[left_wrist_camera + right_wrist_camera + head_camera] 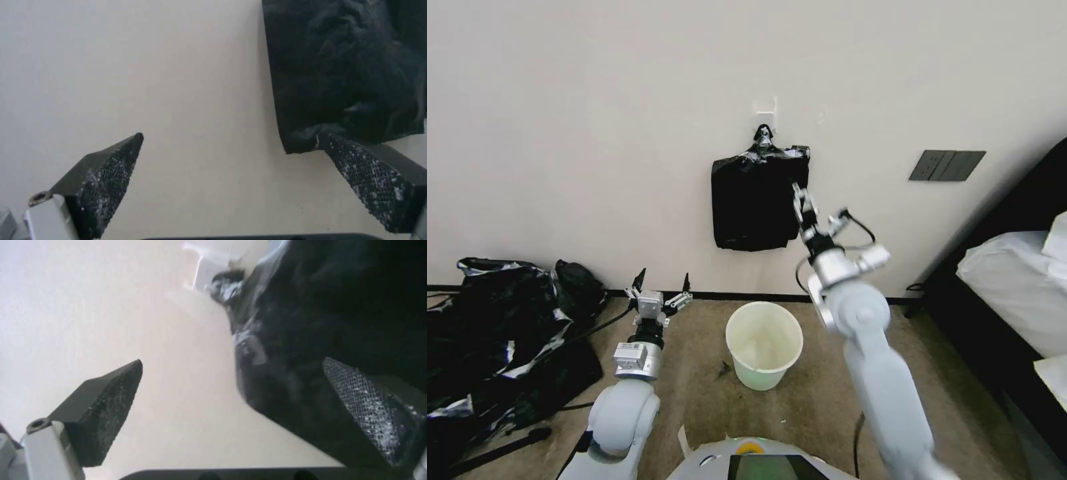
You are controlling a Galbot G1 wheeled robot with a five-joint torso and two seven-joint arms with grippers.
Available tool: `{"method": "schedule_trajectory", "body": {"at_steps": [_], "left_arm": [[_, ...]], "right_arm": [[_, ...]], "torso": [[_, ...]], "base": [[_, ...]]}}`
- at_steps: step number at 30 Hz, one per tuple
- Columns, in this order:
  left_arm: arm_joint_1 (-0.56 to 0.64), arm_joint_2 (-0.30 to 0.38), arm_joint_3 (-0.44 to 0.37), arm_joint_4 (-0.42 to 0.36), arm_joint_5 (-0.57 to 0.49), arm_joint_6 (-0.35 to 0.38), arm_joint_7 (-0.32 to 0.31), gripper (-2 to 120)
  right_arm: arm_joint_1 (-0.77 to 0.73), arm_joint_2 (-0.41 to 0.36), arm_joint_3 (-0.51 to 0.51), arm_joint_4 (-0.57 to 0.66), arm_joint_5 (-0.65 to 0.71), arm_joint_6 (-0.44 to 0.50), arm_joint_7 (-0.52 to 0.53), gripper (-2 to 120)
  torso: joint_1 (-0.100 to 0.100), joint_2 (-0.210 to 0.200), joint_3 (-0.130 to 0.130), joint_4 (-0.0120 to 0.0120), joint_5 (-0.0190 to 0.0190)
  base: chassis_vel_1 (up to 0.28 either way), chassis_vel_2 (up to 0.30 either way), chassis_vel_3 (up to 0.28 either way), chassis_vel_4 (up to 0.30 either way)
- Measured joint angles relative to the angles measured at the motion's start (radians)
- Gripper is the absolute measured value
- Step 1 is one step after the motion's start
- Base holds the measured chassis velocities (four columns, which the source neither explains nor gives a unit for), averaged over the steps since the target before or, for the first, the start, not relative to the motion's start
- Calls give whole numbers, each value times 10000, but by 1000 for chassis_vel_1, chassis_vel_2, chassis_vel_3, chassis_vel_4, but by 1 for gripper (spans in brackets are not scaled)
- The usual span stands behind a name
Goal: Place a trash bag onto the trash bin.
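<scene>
The trash bin (764, 344) stands upright on the tan carpet (820, 400), close to the foot of the cream wall (594, 133), and serves as the landmark here. It is a round cream-white bucket with an open mouth and nothing draped over its rim.

Above the bin, a flat black bundle of bags (758, 198) hangs against the wall, gathered at its top into a twist of its own plastic on a small white hook (765, 109). No single loose trash bag can be told apart from this bundle.

The right gripper (799, 200) is raised above and slightly right of the bin, at the bundle's right edge. Its fingers are spread apart — in the right wrist view the gripper (231, 390) has one textured finger (109, 396) over bare wall and the other in front of the black plastic (333, 323), with nothing held. Whether that finger touches the plastic cannot be told.

The left gripper (662, 283) sits low, left of the bin and near the dark baseboard (714, 295), pointing toward the wall. Its fingers are also spread and hold nothing; the left wrist view shows the gripper (229, 156) facing the wall with the bundle's lower corner (302, 143) behind one fingertip.

Farther left of the bin, a large heap of black plastic with silvery streaks (500, 333) lies on the floor. Well to the right of the bin, a bed with white bedding (1014, 287) stands — and a dark wall plate (947, 165) is set above it.
</scene>
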Motion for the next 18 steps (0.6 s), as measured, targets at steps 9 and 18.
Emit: {"method": "schedule_trajectory", "body": {"at_steps": [9,18], "left_arm": [[55,-117,24,-157,20,-14,0,100],[40,-87,45,-229,7,-35,8,100]], "right_arm": [[2246,651,-782,-2160,481,117,448,99],[3492,926,-782,-3467,399,143,482,94]], "torso": [[0,0,0,-1,0],[0,-1,-1,-4,0]], "base": [[0,0,0,0],[0,0,0,0]]}}
